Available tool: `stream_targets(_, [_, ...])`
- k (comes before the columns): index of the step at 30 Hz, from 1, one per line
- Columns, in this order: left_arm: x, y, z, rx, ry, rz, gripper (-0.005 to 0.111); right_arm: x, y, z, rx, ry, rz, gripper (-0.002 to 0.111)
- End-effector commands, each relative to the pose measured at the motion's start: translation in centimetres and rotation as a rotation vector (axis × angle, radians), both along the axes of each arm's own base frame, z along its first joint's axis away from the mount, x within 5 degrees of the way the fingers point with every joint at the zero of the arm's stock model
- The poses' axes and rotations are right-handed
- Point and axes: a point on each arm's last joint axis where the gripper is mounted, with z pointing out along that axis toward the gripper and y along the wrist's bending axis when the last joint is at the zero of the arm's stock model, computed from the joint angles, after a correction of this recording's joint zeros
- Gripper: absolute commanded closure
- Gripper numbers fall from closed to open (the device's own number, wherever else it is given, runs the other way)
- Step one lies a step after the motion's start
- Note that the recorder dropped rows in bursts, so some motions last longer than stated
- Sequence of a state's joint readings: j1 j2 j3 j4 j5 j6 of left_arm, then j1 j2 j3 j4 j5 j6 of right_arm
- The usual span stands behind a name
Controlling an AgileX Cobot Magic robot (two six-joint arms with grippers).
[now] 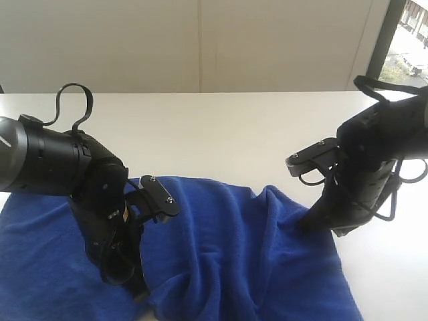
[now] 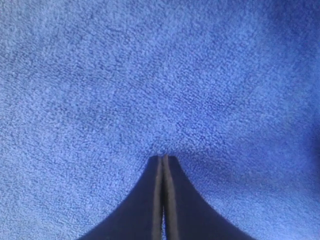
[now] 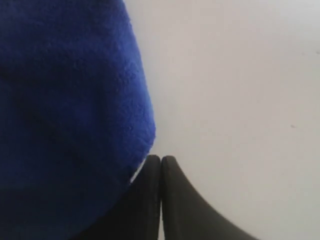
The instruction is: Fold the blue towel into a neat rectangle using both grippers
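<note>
Indoor robot lab or test room, likely in an office-type building. Cues: a plain white table used as the work surface, with two black robot arms over it, left arm and right arm, both with screws showing and black cables looping free. The one item on the table is a blue towel. On the far side is a blank off-white panelled wall with vertical seams. At far right is a dark-framed window with daylight; the outdoor view is too blurred to read. Both wrist views add only fabric and white tabletop.
</note>
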State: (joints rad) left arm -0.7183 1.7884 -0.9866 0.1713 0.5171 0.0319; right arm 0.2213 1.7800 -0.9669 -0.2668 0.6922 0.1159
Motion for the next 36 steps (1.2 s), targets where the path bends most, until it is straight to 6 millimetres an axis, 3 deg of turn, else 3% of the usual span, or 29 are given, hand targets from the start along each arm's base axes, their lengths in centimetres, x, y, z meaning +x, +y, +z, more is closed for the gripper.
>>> stream_targets(1, [-0.4, 0.2, -0.8, 0.030, 0.039, 0.002, 0.107, 0.5, 0.1, -0.8, 0.027, -0.024, -0.021, 0.108])
stream_targets(10, [-0.3, 0.1, -0.8, 0.024, 0.033, 0.001, 0.107, 1.7, 1.9, -0.3, 0.185, -0.174, 0.003, 0.108])
stream_targets(14, [-0.2, 0.1, -0.8, 0.018, 0.027, -0.002, 0.107, 1.4, 3.8, 0.4, 0.234, -0.196, 0.137, 0.108])
stream_targets(18, [-0.2, 0.0, -0.8, 0.015, 0.024, -0.002, 0.107, 1.1, 5.2, 1.7, 0.280, -0.254, 0.154, 0.108])
stream_targets(26, [-0.2, 0.0, -0.8, 0.014, 0.023, -0.002, 0.107, -0.8, 7.8, 2.5, 0.287, -0.188, 0.310, 0.108])
stream_targets(29, [-0.3, 0.1, -0.8, 0.025, 0.033, -0.001, 0.107, -0.3, 7.0, 3.1, 0.245, -0.246, 0.282, 0.108])
stream_targets(30, [-0.3, 0.1, -0.8, 0.028, 0.037, -0.001, 0.107, 0.0, 6.3, 3.4, 0.249, -0.274, 0.199, 0.108])
stream_targets(33, [-0.4, 0.2, -0.8, 0.039, 0.047, 0.000, 0.107, 1.1, 3.4, 3.7, 0.126, -0.345, 0.058, 0.108])
stream_targets(36, [-0.4, 0.2, -0.8, 0.035, 0.043, 0.000, 0.107, 1.6, 0.8, 2.6, -0.032, -0.314, -0.011, 0.108])
